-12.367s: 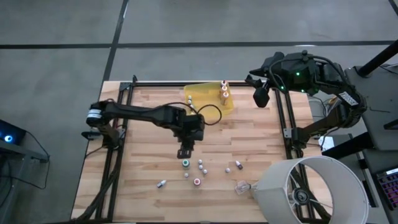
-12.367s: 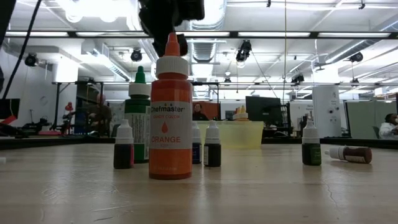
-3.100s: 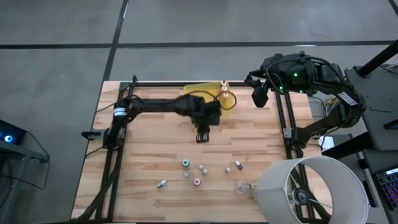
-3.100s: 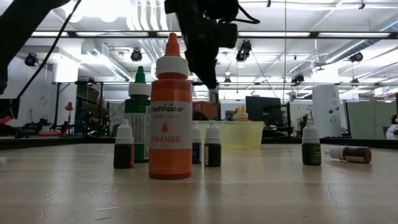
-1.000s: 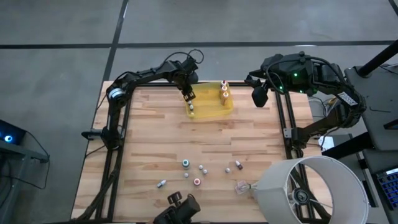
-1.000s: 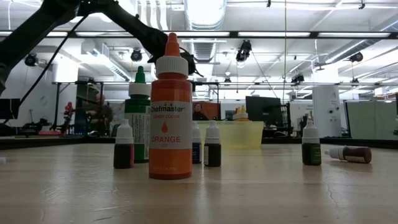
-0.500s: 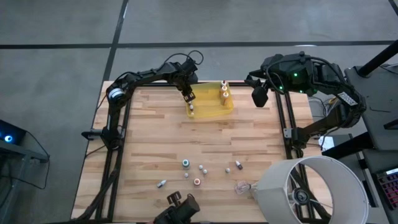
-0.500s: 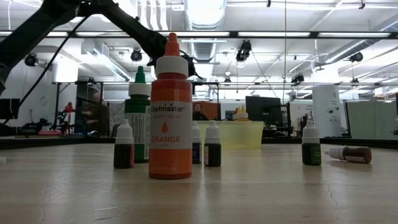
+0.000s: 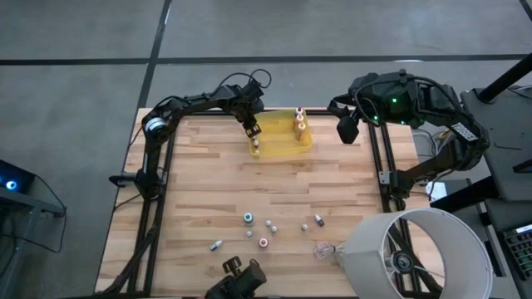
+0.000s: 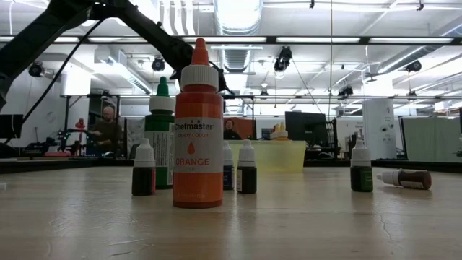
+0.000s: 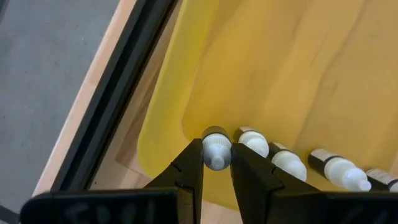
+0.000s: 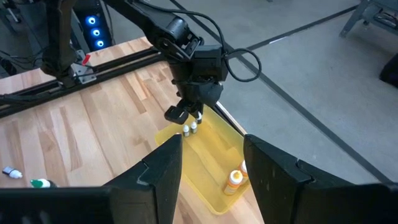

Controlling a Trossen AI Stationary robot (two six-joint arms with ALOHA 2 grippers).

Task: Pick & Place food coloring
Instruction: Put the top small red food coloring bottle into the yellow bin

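A food coloring bottle (image 11: 216,151) with a white cap stands pinched between the jaws of the left gripper (image 11: 216,163), over the yellow tray (image 9: 283,143) at its edge farthest from the right arm, first in a row of white-capped bottles (image 11: 292,163) inside. Orange bottles (image 9: 299,124) stand at the tray's opposite side. Loose small bottles (image 9: 268,231) lie well apart from the tray on the wooden surface (image 9: 199,199). The right gripper (image 9: 348,129) hangs beside the tray, jaws partly open and empty.

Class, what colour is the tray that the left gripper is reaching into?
Translucent yellow tray, clearest in the left wrist view.
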